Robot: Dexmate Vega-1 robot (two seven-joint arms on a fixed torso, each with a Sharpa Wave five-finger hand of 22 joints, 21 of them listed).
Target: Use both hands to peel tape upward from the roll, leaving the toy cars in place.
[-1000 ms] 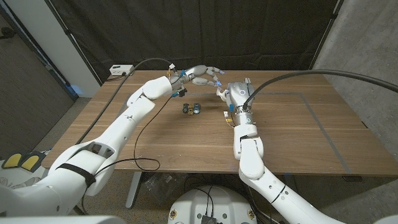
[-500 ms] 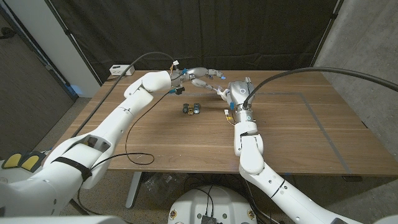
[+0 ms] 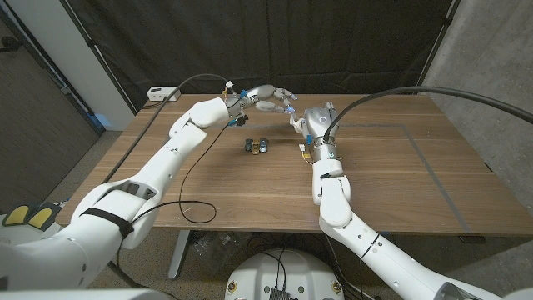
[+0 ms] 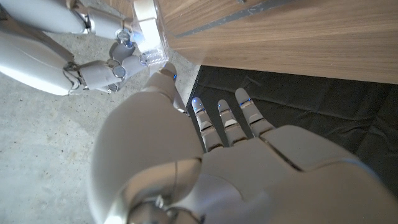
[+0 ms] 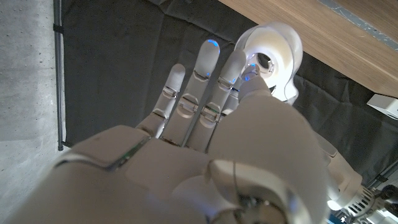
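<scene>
Above the brown wooden table (image 3: 375, 167), beyond the small toy cars (image 3: 256, 146), the right hand (image 3: 301, 121) pinches the white tape roll (image 5: 273, 59). The left hand (image 3: 265, 98) reaches for its clear tape strip (image 4: 151, 37). Pull steadily upward, bracing the roll, clear of the cars.

The table (image 3: 250, 179) is wood with a visible grain and a matt, smooth finish. Both arms are covered in glossy white plastic shells, and the left hand (image 3: 265, 97) and the right hand (image 3: 310, 122) look like silver-grey smooth plastic or metal. The tape roll (image 5: 273, 61) is glossy, half-transparent white plastic. Behind the table, at 12 o'clock, hangs a black matt cloth curtain (image 3: 275, 42). The wall (image 3: 491, 50) at 2 o'clock is rough grey concrete.
</scene>
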